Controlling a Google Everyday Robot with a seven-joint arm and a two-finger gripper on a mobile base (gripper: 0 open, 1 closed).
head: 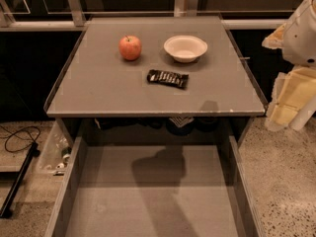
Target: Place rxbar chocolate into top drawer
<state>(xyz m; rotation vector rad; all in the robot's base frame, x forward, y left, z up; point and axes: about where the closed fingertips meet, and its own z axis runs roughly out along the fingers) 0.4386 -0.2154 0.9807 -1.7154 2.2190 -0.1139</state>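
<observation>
The rxbar chocolate [168, 78], a dark wrapper with pale lettering, lies flat on the grey tabletop [98, 90], right of centre and in front of the bowl. The top drawer [153, 191] is pulled out below the table's front edge, and its flat grey bottom is bare. My gripper [287, 125] hangs at the far right, beside the table's right front corner and above the floor. It is open and holds nothing. It is well to the right of the bar and apart from it.
A red apple [130, 48] and a white bowl [185, 48] stand at the back of the tabletop. A clear bin [57, 154] and a black cable [19, 135] lie on the floor to the left. Speckled floor lies to the right.
</observation>
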